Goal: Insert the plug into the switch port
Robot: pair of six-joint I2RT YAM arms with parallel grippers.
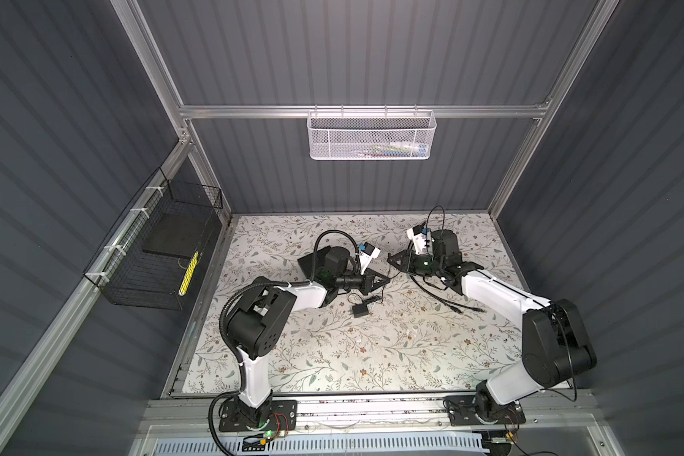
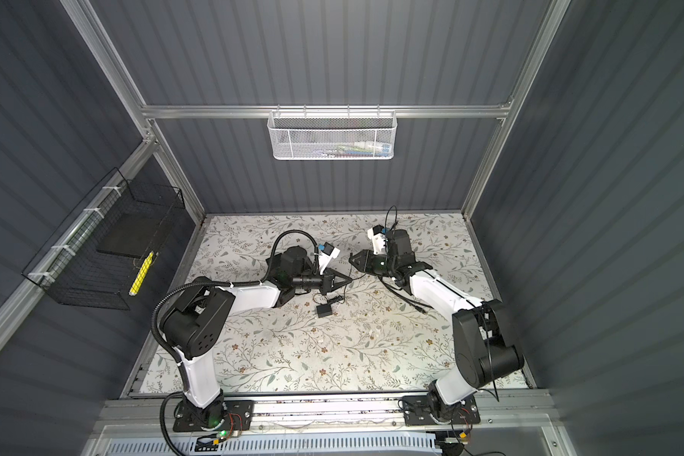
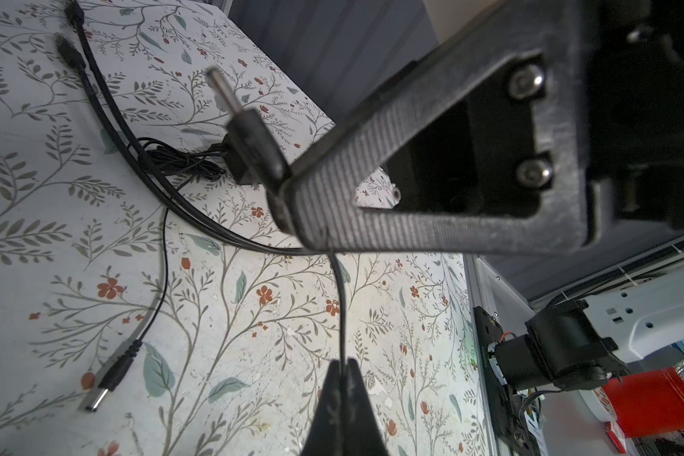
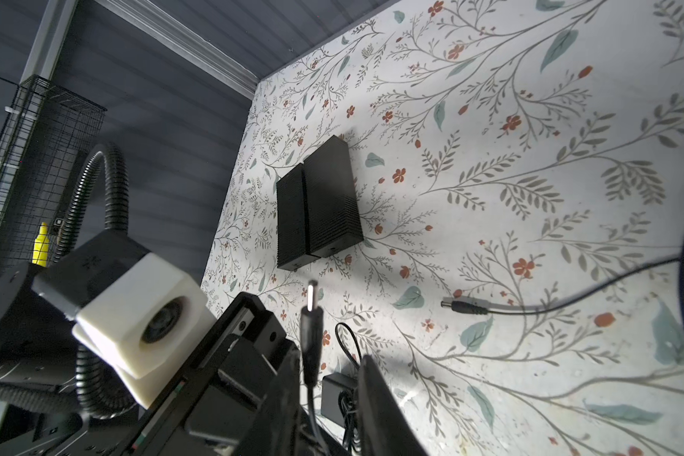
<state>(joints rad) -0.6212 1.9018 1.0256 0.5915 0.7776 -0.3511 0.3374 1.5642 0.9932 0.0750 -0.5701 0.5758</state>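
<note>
left wrist, left gripper pinching cable, plug aloft

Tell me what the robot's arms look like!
Both arms have white shells and chunky black joints. The left arm wears a ribbed black hose; the right arm trails thin black cables. The left gripper and right gripper have black, ridged, triangle-shaped fingers. A white camera block sits by each wrist.

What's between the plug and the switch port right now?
Nothing visible. The plug, its cable pinched by the left end effector, points toward the black box over bare mat; a loose connector lies aside.
</note>
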